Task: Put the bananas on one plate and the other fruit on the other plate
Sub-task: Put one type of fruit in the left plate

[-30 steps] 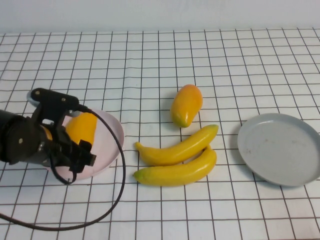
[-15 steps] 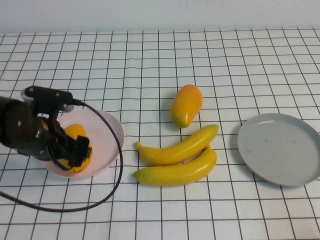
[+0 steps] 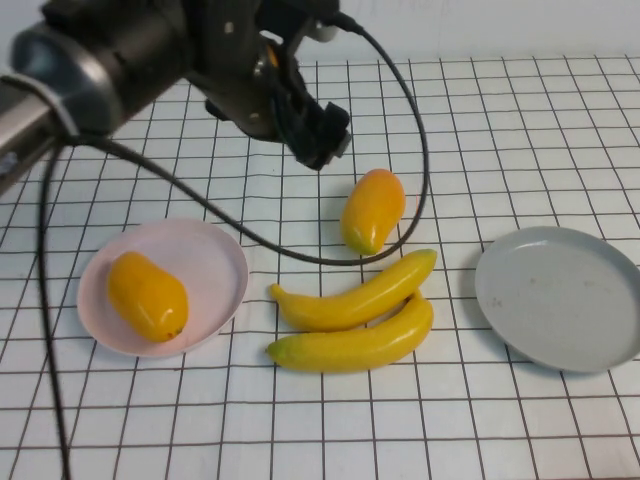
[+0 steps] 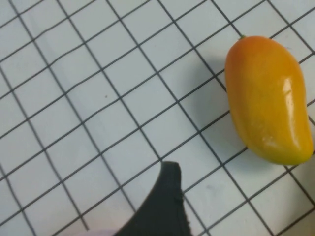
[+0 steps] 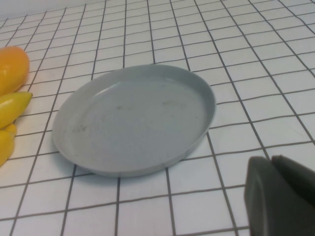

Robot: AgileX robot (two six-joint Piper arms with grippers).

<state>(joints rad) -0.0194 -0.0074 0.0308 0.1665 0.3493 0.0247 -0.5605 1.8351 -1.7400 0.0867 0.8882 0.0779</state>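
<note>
One mango (image 3: 148, 295) lies on the pink plate (image 3: 215, 262). The other mango (image 3: 373, 209) lies on the cloth mid-table and also shows in the left wrist view (image 4: 268, 98). Two bananas (image 3: 357, 292) (image 3: 353, 343) lie side by side on the cloth between the plates. The grey plate (image 3: 560, 296) at the right holds nothing. My left gripper (image 3: 320, 138) hangs open and empty above the cloth, just behind and left of the loose mango; one finger (image 4: 166, 199) shows. My right gripper (image 5: 272, 169) is shut and empty beside the grey plate (image 5: 133, 115), out of the high view.
A white cloth with a black grid (image 3: 480, 130) covers the table. The left arm's black cable (image 3: 415, 150) loops over the cloth around the loose mango. The banana tips (image 5: 12, 108) and mango (image 5: 11, 69) show left of the grey plate.
My left gripper let go of the mango on the pink plate, rose, and swung right and back to the loose mango. The bananas and grey plate have not moved.
</note>
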